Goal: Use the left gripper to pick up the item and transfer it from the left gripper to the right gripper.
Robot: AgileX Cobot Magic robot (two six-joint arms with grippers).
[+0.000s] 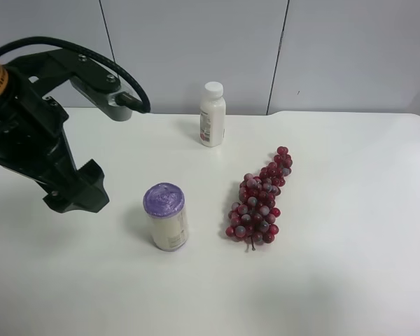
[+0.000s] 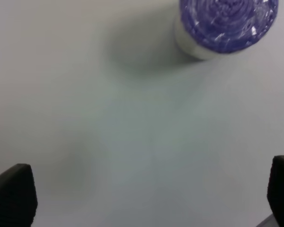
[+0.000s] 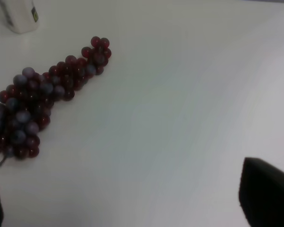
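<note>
Upright near the grapes (image 1: 259, 199), the item (image 1: 166, 217) stands free. On its far side from the grapes, the left gripper (image 1: 80, 196) hangs wide open and should straddle the cream wall squarely before closing. The right gripper (image 3: 130, 201), well away from the grapes, gapes empty.

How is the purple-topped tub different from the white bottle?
The tub is squat and wide; the bottle is taller and slimmer. The tub has a shiny purple top; the bottle has a white cap. Both stand upright on the table with pale bodies.
</note>
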